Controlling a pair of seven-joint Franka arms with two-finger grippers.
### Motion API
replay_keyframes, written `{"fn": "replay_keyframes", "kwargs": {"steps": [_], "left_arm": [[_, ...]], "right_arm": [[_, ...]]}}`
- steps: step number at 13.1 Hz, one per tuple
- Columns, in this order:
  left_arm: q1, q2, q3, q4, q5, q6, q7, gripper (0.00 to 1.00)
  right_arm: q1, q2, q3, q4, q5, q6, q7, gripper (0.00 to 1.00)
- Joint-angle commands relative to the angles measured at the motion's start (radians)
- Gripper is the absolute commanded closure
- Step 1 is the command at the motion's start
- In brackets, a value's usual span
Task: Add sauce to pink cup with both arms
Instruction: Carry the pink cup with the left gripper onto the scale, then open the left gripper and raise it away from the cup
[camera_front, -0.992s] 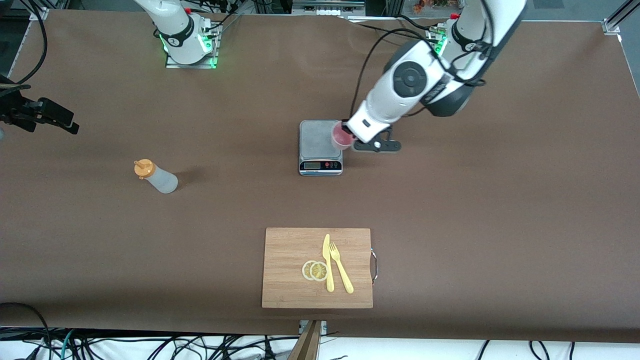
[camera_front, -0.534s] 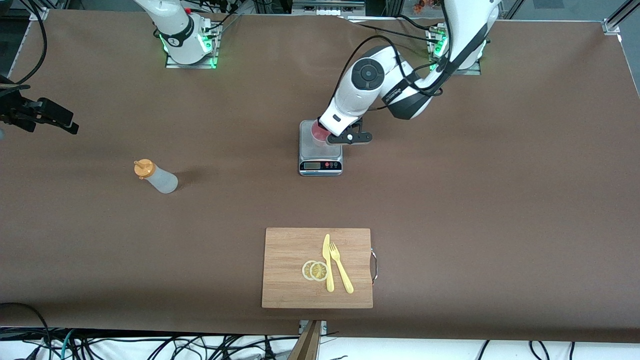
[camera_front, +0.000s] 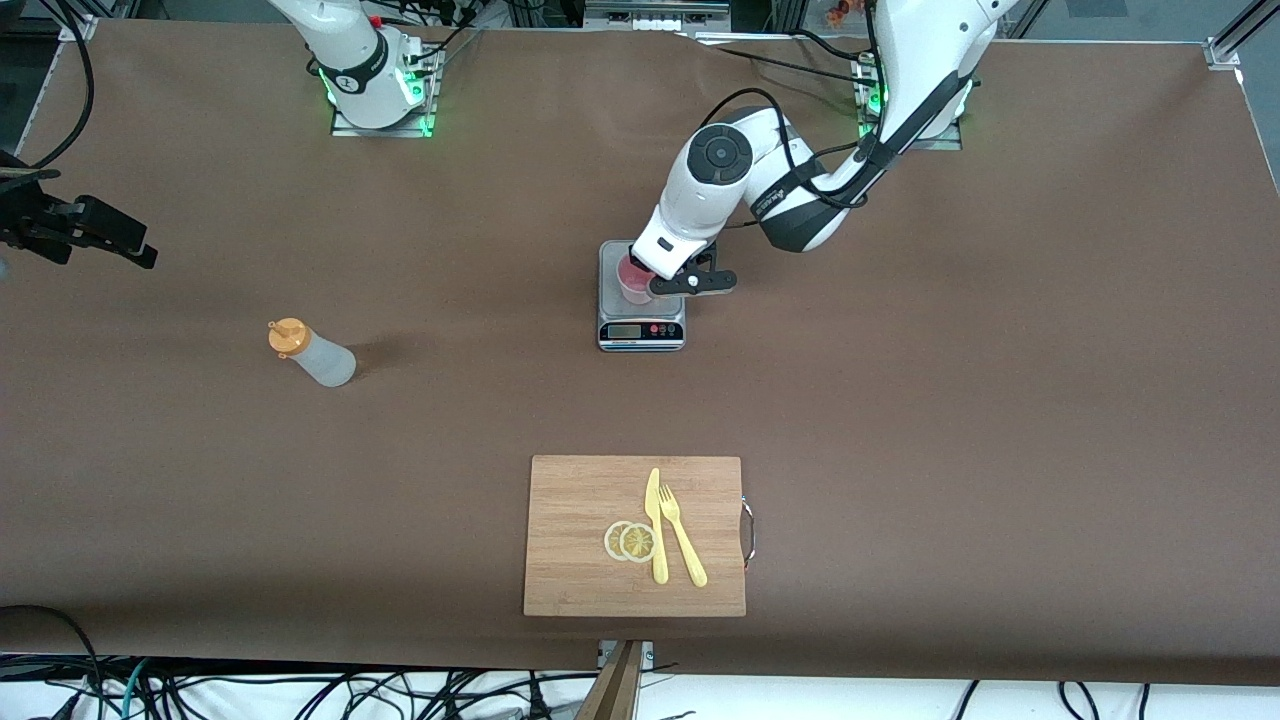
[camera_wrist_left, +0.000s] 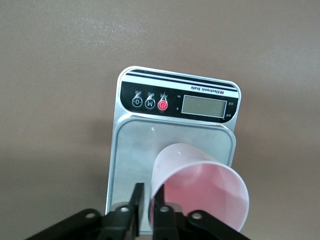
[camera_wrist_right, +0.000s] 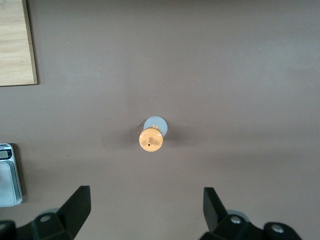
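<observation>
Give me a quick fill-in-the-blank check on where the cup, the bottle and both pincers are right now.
1. The pink cup stands on the grey ____.
2. The left pincer has one finger inside and one outside the cup's ____.
3. The right pincer hangs open over the squeeze bottle with the ____ cap.
4. Knife, fork and lemon slices lie on the wooden ____.

Missing words: scale; rim; orange; cutting board

— What colours stand on the plain brown desk (camera_front: 1000, 400)?

— A pale pink translucent plastic cup (camera_front: 634, 281) on a grey metal scale (camera_front: 620, 300) with a black, white-striped panel and one red button. A whitish squeeze bottle (camera_front: 318, 357) has an orange cap.

— And the light bamboo cutting board (camera_front: 575, 540)?

— Pale yellow plastic knife (camera_front: 655, 525), fork (camera_front: 682, 545) and lemon slices (camera_front: 630, 541).
</observation>
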Motion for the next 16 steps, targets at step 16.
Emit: {"fn": "replay_keyframes", "kwargs": {"steps": [16], "left_arm": [[0.094, -0.056, -0.087, 0.434, 0.017, -0.799, 0.202, 0.0]], "right_arm": [[-0.005, 0.002, -0.009, 0.008, -0.013, 0.053, -0.007, 0.0]]}}
